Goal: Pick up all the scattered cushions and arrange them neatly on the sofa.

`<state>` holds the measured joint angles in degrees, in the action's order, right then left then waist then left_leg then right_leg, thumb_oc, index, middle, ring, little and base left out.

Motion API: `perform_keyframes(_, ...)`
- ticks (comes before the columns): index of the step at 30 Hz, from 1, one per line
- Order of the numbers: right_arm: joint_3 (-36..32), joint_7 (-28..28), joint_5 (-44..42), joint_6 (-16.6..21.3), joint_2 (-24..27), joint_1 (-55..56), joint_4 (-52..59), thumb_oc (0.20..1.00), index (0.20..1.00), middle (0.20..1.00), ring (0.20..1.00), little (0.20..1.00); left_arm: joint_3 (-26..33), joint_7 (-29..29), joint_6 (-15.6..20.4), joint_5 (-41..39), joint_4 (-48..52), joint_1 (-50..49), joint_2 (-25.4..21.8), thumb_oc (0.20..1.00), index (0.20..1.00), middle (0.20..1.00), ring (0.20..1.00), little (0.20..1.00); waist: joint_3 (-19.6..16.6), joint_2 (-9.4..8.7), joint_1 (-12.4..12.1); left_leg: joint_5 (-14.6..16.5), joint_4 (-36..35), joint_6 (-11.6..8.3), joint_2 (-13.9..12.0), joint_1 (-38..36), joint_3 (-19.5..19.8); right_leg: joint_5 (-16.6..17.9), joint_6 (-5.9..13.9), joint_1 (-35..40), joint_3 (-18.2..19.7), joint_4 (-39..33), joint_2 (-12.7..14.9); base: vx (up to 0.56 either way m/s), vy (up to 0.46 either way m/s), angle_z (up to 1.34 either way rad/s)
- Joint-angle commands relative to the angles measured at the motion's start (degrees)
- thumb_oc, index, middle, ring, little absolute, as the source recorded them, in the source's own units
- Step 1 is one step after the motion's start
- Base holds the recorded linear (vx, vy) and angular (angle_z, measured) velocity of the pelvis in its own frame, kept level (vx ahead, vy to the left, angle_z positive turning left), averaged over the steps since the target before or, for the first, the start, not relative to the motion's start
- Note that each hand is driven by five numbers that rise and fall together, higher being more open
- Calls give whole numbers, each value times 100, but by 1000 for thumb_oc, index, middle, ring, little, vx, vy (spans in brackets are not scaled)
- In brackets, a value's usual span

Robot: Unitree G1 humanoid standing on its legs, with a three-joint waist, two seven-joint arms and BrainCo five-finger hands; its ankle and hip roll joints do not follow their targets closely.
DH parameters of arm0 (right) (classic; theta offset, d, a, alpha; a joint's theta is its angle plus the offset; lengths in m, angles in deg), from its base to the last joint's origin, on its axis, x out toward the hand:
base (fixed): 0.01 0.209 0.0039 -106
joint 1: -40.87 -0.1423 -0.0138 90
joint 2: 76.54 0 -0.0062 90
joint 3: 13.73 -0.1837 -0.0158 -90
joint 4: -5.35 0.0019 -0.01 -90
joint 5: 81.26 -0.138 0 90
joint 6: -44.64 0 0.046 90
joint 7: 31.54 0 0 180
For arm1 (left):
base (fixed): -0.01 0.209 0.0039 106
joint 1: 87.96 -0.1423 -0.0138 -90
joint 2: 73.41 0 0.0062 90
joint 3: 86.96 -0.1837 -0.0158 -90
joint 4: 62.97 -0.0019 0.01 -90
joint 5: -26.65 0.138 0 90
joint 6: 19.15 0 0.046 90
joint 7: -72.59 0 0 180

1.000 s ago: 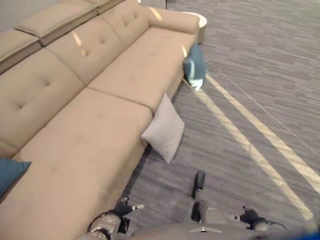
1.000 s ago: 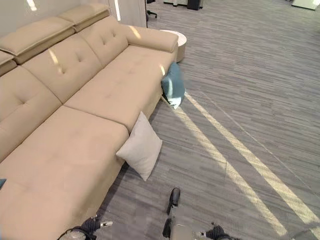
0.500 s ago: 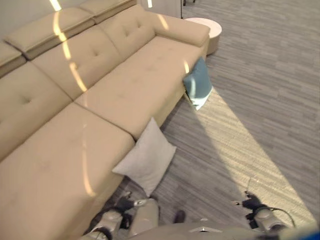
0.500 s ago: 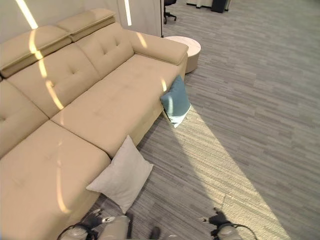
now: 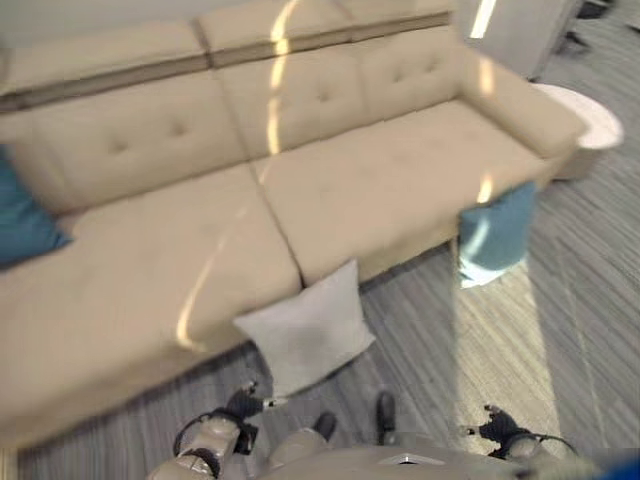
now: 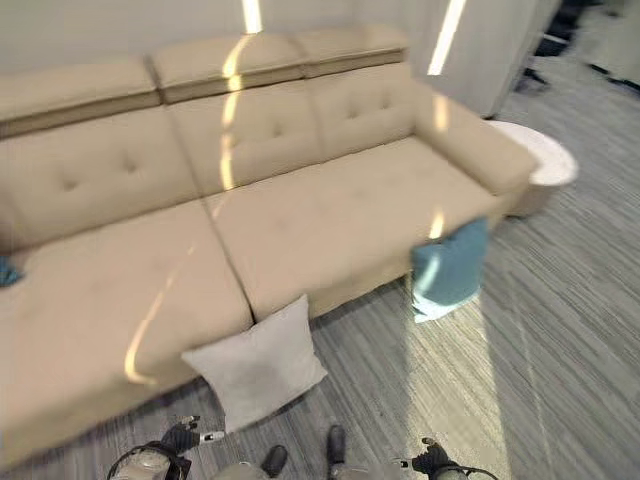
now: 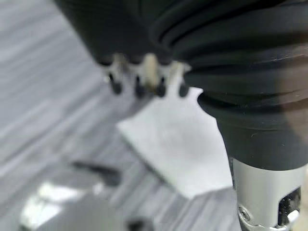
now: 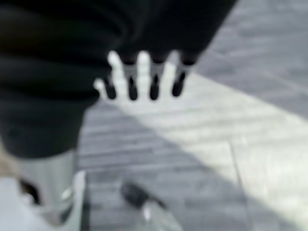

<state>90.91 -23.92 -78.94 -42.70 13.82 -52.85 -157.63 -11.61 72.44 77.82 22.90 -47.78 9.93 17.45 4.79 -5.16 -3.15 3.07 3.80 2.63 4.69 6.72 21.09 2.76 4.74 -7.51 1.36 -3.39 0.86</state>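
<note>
A pale grey cushion [image 5: 305,327] leans on the floor against the front of the beige sofa [image 5: 150,270]; it also shows past my left hand's fingers [image 7: 144,84] as the cushion [image 7: 178,139]. A teal cushion [image 5: 495,235] stands on the floor against the sofa's right end. Another teal cushion [image 5: 25,225] rests on the sofa seat at the far left. My left hand [image 5: 240,405] hangs low beside the grey cushion, fingers straight, holding nothing. My right hand [image 5: 495,430] hangs low at the right over bare floor, its fingers [image 8: 144,79] straight and holding nothing.
A round white side table [image 5: 595,120] stands past the sofa's right arm. Grey striped carpet [image 5: 580,330] spreads to the right, crossed by a bright patch of sunlight.
The camera has swung round, so the sofa now slants less steeply across the view. The grey cushion is nearer the middle, and the teal cushion on the seat shows at the left.
</note>
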Motion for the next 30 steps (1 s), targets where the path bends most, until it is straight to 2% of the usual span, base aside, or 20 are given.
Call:
perform_keyframes(1, -48, 85, -89, 86, 250, 121, 168, 1000, 1000, 1000, 1000, 1000, 144, 10, 130, 101, 13, -210, 12, 1000, 1000, 1000, 1000, 1000, -285, 98, 112, -161, -392, -468, 93, -606, -665, 347, 485, -225, -474, 112, 309, 169, -143, 148)
perform_keyframes(3, 24, 67, -57, 95, 242, 102, 144, 1000, 1000, 1000, 1000, 1000, 217, 24, 128, 68, -11, -260, 25, 1000, 1000, 1000, 1000, 1000, -289, 56, 39, -154, -325, -519, 41, -500, -669, 333, 500, -73, -605, -12, 339, 83, -142, 89)
perform_keyframes(6, 147, 69, -38, 148, 258, 26, 161, 1000, 1000, 1000, 1000, 1000, 302, 0, 127, -28, -3, -275, 66, 1000, 1000, 1000, 1000, 1000, -241, 0, -83, -258, -214, -567, -68, -10, -774, 26, 403, 149, -672, -106, 278, -32, -54, 80)
perform_keyframes(8, 156, 69, -49, 157, 284, 14, 150, 1000, 1000, 1000, 1000, 1000, 274, 7, 130, -51, 32, -247, 92, 1000, 1000, 1000, 1000, 1000, -201, -9, -59, -295, -86, -531, -116, 247, -1116, -96, 362, 233, -758, -105, 291, -71, 22, 103)
perform_keyframes(10, 132, 58, -55, 157, 280, 43, 136, 1000, 1000, 1000, 1000, 1000, 273, 23, 119, -48, 51, -242, 96, 1000, 1000, 1000, 1000, 1000, -183, 1, -7, -303, -96, -492, -308, 285, -1673, -163, 324, 325, -1140, -95, 355, 20, 50, 170)
perform_keyframes(11, 92, 49, -83, 164, 255, 46, 113, 1000, 1000, 1000, 1000, 1000, 269, 37, 117, -34, 56, -257, 84, 1000, 1000, 1000, 1000, 1000, -186, 15, 39, -364, -153, -498, -439, 284, -2079, -176, 331, 408, -1476, -87, 439, 124, 94, 170)
perform_keyframes(12, 84, 34, -97, 162, 233, 40, 91, 1000, 1000, 1000, 1000, 1000, 276, 44, 112, -16, 40, -274, 70, 1000, 1000, 1000, 1000, 1000, -198, 12, 36, -372, -202, -502, -457, 270, -2168, -147, 351, 458, -1581, -111, 475, 157, 118, 134)
perform_keyframes(16, 106, -15, -42, 150, 133, 13, 69, 1000, 1000, 1000, 1000, 1000, 352, 75, 90, 34, -12, -379, 3, 1000, 1000, 1000, 1000, 1000, -268, -46, -10, -289, -238, -471, -389, 176, -2183, -94, 424, 608, -1702, -122, 615, 159, 139, 77)
perform_keyframes(18, 113, -44, -21, 144, 100, -24, 160, 1000, 1000, 1000, 1000, 1000, 403, 113, 73, 55, -20, -438, -69, 1000, 1000, 1000, 1000, 1000, -260, -25, -89, -110, -26, -356, -275, 189, -2138, -158, 437, 599, -1657, 208, 796, 167, 250, -24)
perform_keyframes(20, 123, -58, -19, 144, 100, -38, 204, 1000, 1000, 1000, 1000, 1000, 405, 115, 70, 64, -17, -437, -95, 1000, 1000, 1000, 1000, 1000, -247, -8, -99, -72, -1, -315, -241, 174, -2121, -180, 418, 543, -1613, 444, 846, 113, 167, -11)
perform_keyframes(21, 162, -81, -27, 152, 86, -93, 314, 1000, 1000, 1000, 1000, 1000, 399, 93, 71, 66, 18, -406, -180, 1000, 1000, 1000, 1000, 1000, -223, 83, -30, -15, -38, -248, -194, 26, -1973, -174, 358, 251, -1404, 1013, 808, 198, 194, -3)
perform_keyframes(23, 241, -67, -4, 157, 94, -120, 329, 1000, 1000, 1000, 1000, 1000, 384, 93, 98, 28, 48, -398, -206, 1000, 1000, 1000, 1000, 1000, -181, 112, -21, 18, -134, -238, -184, -171, -1928, -142, 306, 40, -1356, 988, 678, 192, 91, -4)
perform_keyframes(24, 260, -62, 6, 157, 104, -140, 347, 1000, 1000, 1000, 1000, 1000, 396, 89, 105, 9, 58, -391, -210, 1000, 1000, 1000, 1000, 1000, -151, 116, -33, 51, -165, -244, -183, -272, -1921, -80, 311, -11, -1428, 869, 649, 224, -37, -5)
perform_keyframes(25, 301, -57, 47, 149, 86, -208, 394, 1000, 1000, 1000, 1000, 1000, 443, 73, 111, -19, 38, -378, -221, 1000, 1000, 1000, 1000, 1000, -114, 85, -48, 154, -212, -267, -173, -476, -1896, 129, 351, -222, -1748, 590, 661, 244, -66, -5)
perform_keyframes(27, 327, -57, 78, 143, 95, -233, 416, 1000, 1000, 1000, 1000, 1000, 468, 72, 121, -38, 19, -371, -206, 1000, 1000, 1000, 1000, 1000, -90, 105, -10, 207, -224, -293, -195, -601, -1833, 162, 380, -253, -1803, 453, 635, 213, -71, -26)
perform_keyframes(28, 341, -65, 79, 160, 102, -237, 456, 1000, 1000, 1000, 1000, 1000, 481, 76, 148, -74, 1, -370, -189, 1000, 1000, 1000, 1000, 1000, -71, 103, 51, 313, -176, -326, -190, -763, -1655, 151, 430, -266, -1497, 382, 532, 200, -108, -15)
perform_keyframes(30, 362, -76, 93, 175, 96, -246, 453, 1000, 1000, 1000, 1000, 1000, 493, 81, 163, -73, 0, -385, -188, 1000, 1000, 1000, 1000, 1000, -91, 61, 47, 338, -162, -352, -184, -788, -1619, 202, 443, -234, -1397, 334, 526, 188, -126, 61)
